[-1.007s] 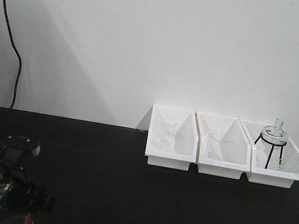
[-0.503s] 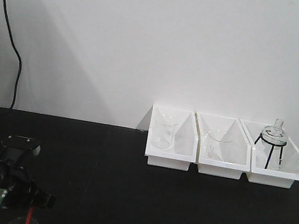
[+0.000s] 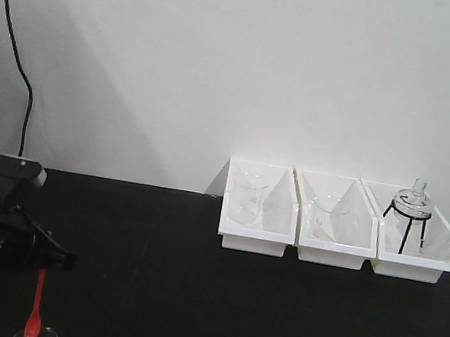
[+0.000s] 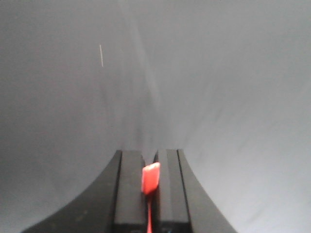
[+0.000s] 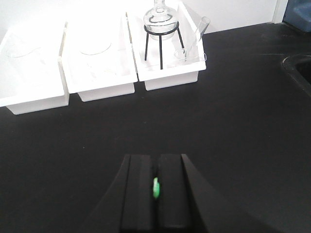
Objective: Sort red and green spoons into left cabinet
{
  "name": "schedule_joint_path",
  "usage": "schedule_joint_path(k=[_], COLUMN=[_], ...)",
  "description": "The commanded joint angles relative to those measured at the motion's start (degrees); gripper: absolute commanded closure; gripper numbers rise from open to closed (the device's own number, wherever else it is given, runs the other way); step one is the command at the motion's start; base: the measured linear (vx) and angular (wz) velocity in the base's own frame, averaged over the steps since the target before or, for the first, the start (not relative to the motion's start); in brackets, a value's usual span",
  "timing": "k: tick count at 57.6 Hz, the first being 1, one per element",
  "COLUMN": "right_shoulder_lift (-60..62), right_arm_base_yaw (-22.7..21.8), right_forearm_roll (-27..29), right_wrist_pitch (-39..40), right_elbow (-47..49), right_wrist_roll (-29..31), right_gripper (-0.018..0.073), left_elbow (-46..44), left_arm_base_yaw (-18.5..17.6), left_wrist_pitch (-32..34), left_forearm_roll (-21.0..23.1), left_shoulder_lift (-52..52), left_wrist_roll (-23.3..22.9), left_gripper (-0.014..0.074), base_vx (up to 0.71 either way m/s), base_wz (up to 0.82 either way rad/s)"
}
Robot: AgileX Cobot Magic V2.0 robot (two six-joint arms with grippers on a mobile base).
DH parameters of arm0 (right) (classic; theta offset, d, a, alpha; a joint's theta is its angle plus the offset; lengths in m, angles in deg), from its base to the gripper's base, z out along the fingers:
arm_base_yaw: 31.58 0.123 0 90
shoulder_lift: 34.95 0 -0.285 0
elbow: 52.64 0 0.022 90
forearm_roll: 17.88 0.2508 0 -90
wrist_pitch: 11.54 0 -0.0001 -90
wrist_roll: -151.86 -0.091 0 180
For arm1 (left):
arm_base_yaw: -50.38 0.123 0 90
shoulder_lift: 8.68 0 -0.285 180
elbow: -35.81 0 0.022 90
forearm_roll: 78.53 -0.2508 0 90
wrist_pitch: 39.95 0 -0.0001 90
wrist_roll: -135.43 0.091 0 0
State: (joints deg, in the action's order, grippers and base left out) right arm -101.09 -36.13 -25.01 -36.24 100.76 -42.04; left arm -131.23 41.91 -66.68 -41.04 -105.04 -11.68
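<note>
In the front view my left gripper [image 3: 43,264] hangs at the far left over the black table [image 3: 213,302], shut on the thin handle of the red spoon [image 3: 34,310]. The spoon dangles straight down, its bowl just above a clear glass rim [image 3: 49,334] at the bottom edge. The left wrist view shows the spoon's [image 4: 150,178] flat red end pinched between the black fingers [image 4: 129,189] against a blurred grey surface. My right gripper [image 5: 156,162] is shut on the green spoon [image 5: 156,188], only a sliver of which shows. The left cabinet is out of view.
Three white bins stand in a row at the back right: one with a beaker [image 3: 247,199], one with a glass dish [image 3: 328,218], one with a flask on a black tripod [image 3: 411,215]. A black cable [image 3: 16,61] hangs down the wall at left.
My left arm has risen, lifting the red spoon up from the glass at the bottom edge; the spoon now hangs free.
</note>
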Motion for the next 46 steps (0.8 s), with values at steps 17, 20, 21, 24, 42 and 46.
schedule_joint_path(k=[17,20,21,24,42,46], right_shoulder_lift=[5.5,7.5,8.0,9.9,20.8,22.3], right_arm_base_yaw=[-0.1,-0.1,-0.1,-0.1,-0.1,-0.1], right_forearm_roll=[0.0,0.5,0.8,2.2,23.6,28.6], right_wrist_pitch=[5.0,5.0,4.9,4.8,0.8,-0.7], right_elbow=[2.0,2.0,2.0,2.0,1.8,1.8], right_wrist_roll=[4.7,7.4,8.1,10.7,32.6,38.6], right_gripper=[0.0561,0.0561,0.0561,0.0561,0.0561,0.0561], left_elbow=[-1.6,-0.9,-0.5,0.7,15.5,19.7], left_arm_base_yaw=[0.0,0.0,0.0,0.0,0.0,0.0], left_wrist_pitch=[4.3,4.6,4.6,5.0,12.7,14.4], left_forearm_roll=[1.3,1.2,1.2,1.2,1.2,1.2], left_shoulder_lift=[22.2,24.5,25.2,27.5,43.0,46.6], left_wrist_roll=[-0.1,-0.1,-0.1,-0.1,1.1,2.8], left_gripper=[0.0597,0.0597,0.0597,0.0597,0.0597,0.0597], base_vx=[0.00,0.00,0.00,0.00,0.00,0.00], base_wz=[0.00,0.00,0.00,0.00,0.00,0.00])
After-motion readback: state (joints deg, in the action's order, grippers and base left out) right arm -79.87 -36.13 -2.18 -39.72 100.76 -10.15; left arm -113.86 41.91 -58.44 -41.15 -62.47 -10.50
